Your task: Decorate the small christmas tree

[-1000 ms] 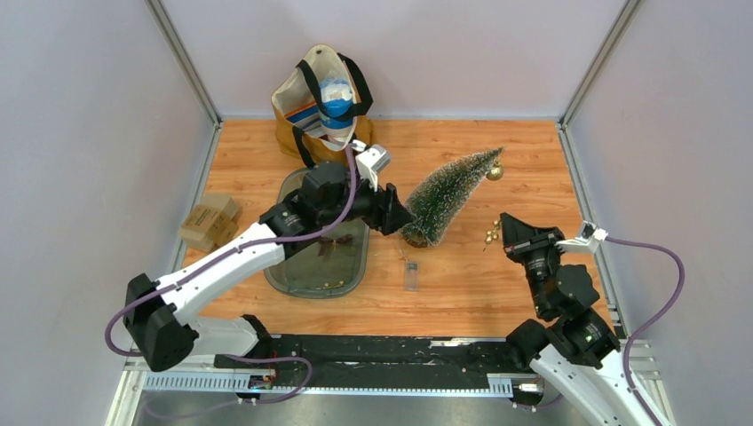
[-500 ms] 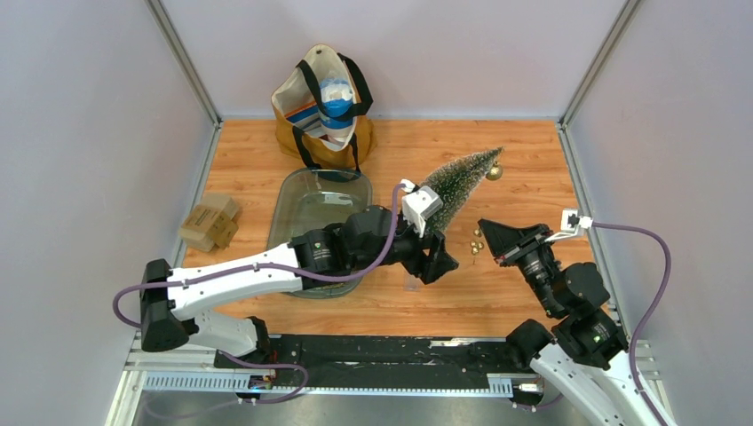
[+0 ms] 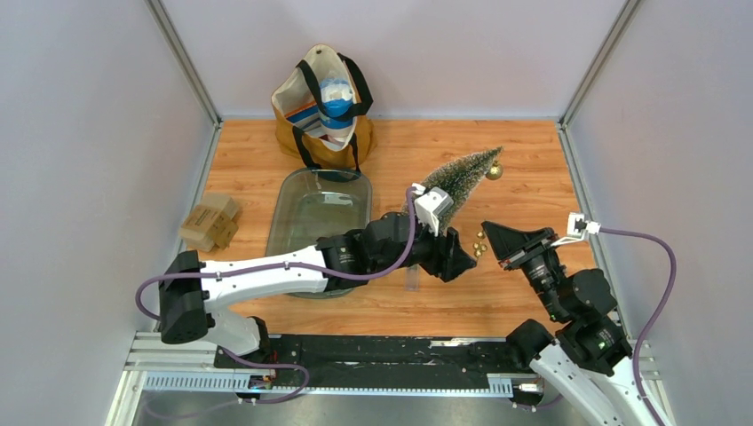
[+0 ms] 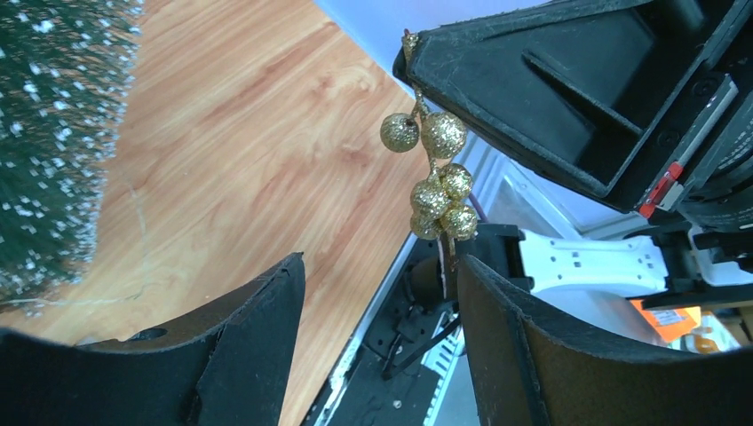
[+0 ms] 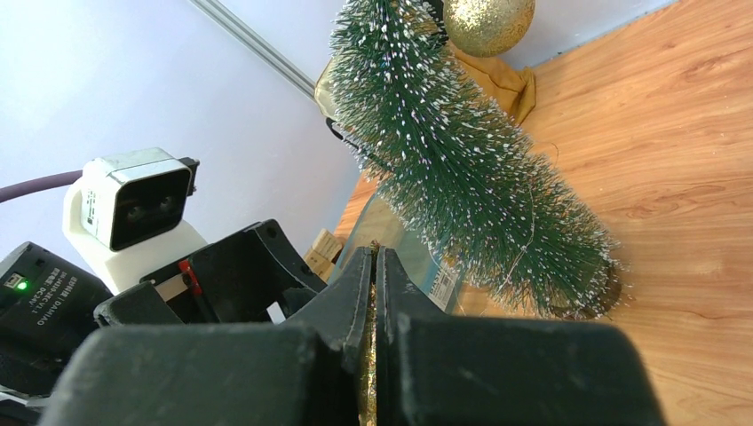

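1. While the right gripper presses its two fingers flat together on the stem of a gold glitter berry sprig, the cluster of small balls hangs from its tip above the wooden table.
2. The left gripper faces it at close range, jaws spread wide with nothing between them. In the left wrist view the berries hang just past the gap, and I cannot tell whether the stem's lower end touches a finger.
3. The small christmas tree is on the far right part of the table, just beyond both grippers. It is tilted, with its tip pointing toward the far right corner, and its dark green needles are frosted white.
4. In the top view the left arm hides the tree's base. The right wrist view shows the base down on the wood.
5. A gold ball sits at the tree's tip.
6. A clear tray lies left of the tree, its near end under the left forearm.
7. A tote bag stands behind the tray against the far wall, and cardboard boxes sit at the left edge.
8. A small clear object lies near the tray's right corner, partly hidden by the arm.
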`<state>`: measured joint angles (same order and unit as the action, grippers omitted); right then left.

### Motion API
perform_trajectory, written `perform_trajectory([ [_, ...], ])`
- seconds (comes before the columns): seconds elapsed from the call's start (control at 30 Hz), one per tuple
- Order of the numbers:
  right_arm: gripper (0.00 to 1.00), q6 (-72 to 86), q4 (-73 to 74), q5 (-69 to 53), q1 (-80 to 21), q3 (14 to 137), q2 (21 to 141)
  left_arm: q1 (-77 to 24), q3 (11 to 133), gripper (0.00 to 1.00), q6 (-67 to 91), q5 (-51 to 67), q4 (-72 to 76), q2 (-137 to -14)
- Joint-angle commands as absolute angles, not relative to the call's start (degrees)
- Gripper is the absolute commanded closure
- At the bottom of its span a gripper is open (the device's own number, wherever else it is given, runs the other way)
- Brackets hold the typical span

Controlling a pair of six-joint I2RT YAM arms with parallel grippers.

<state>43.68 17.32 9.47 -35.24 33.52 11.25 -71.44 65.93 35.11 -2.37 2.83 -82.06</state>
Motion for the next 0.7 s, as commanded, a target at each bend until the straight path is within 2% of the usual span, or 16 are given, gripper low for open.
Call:
perform_trajectory([
  [0.0, 1.00, 43.9, 18.0, 10.2, -35.7, 35.2, 10.4, -71.8, 65.7, 0.29, 37.2, -0.4, 9.9, -82.6],
  [0.13, 1.00, 44.3, 17.2, 10.5, -35.7, 34.8, 10.1, -71.9, 65.4, 0.30, 38.3, 2.4, 11.9, -83.8],
  [0.43, 1.00, 45.5, 16.0, 10.5, -35.6, 33.8, 10.3, -71.9, 65.7, 0.42, 39.7, 4.3, 13.4, -85.7],
  [0.57, 1.00, 45.6, 15.7, 10.4, -35.7, 33.7, 10.3, -71.9, 65.7, 0.54, 39.3, 3.9, 13.4, -85.8],
  [0.63, 1.00, 45.6, 15.8, 10.3, -35.7, 33.7, 10.3, -71.9, 65.8, 0.62, 38.8, 3.5, 13.4, -85.9],
  [0.67, 1.00, 45.6, 15.9, 10.2, -35.7, 33.7, 10.3, -71.9, 65.8, 0.69, 38.5, 3.2, 13.3, -85.7],
])
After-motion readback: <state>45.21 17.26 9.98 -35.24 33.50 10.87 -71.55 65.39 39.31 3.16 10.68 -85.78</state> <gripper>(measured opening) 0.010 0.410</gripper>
